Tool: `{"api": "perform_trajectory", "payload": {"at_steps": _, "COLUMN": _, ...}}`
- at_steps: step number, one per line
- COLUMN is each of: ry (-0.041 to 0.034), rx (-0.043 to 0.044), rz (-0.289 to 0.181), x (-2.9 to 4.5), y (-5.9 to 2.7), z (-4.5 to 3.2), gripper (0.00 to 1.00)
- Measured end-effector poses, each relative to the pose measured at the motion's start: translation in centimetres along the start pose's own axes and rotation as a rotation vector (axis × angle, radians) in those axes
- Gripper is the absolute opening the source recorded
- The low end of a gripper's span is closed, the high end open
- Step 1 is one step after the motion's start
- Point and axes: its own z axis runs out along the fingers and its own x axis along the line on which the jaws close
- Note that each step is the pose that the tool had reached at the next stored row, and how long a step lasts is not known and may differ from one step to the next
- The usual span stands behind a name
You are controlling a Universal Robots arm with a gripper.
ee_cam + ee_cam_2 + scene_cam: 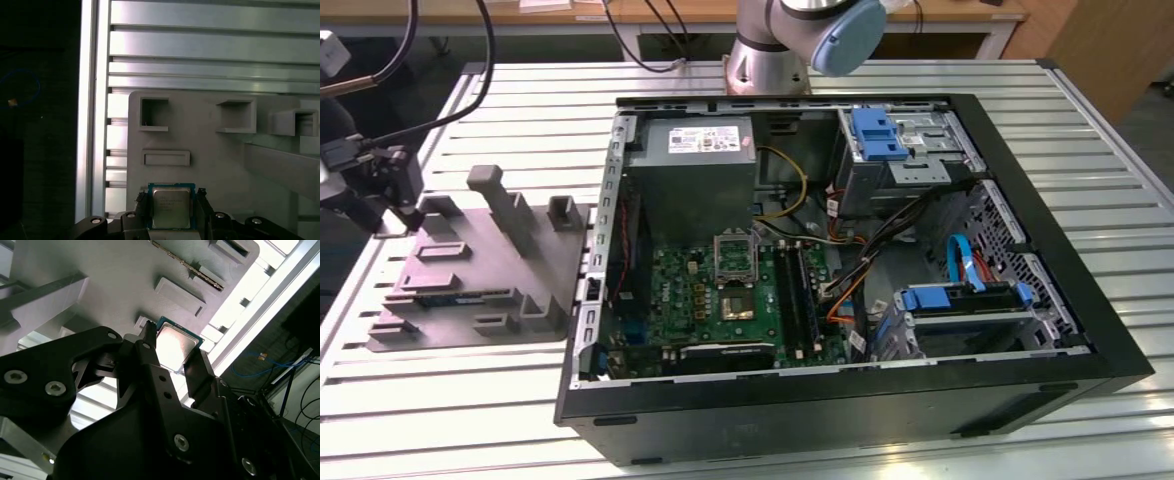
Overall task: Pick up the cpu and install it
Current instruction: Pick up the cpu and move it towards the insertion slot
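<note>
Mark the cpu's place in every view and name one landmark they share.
First wrist view: the small flat silvery-grey square cpu sits gripped in the black tool, against the grey moulded fixture plate.
Second wrist view: cpu in the tool, plate behind.
Exterior view: cpu too small to make out; the tool hangs at the exterior view's left, by the plate.
Shared landmark: the fixture plate.

Open computer case [854, 400] lies on the slatted metal table [1121, 200], motherboard [707, 290] and power supply [700, 160] exposed. Grey fixture block [467, 290] at exterior view's left; my claw [411, 215] at its far corner.
</note>
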Motion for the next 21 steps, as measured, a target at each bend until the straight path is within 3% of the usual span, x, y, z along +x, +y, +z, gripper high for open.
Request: {"api": "perform_trajectory", "payload": {"at_steps": 21, "ry": 0.0, "rx": 0.0, "rz": 0.0, "x": -0.02, "y": 0.01, "z": -0.7, "gripper": 0.47}}
